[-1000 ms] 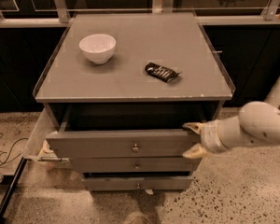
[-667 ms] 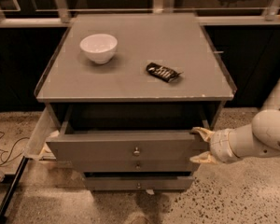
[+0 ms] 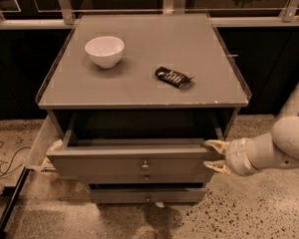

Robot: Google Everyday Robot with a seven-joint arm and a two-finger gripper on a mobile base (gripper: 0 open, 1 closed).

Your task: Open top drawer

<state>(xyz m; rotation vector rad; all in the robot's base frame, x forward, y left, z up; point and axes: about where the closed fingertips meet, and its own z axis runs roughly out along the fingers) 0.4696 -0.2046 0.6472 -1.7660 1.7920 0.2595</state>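
The top drawer is a grey drawer with a small round metal knob at its centre. It stands pulled out from the grey cabinet, and its dark inside shows below the cabinet top. My gripper is at the right end of the drawer's front panel, on a white arm coming in from the right. Its two pale fingers have just closed but stay apart, one above the other, close to the panel's edge.
A white bowl and a dark snack packet lie on the cabinet top. Two slimmer drawers sit below the top one. A pale panel juts out at the cabinet's left. Cables lie on the speckled floor at left.
The top drawer has slid further out toward the camera. My gripper has moved toward the camera with it, at the drawer's right end.
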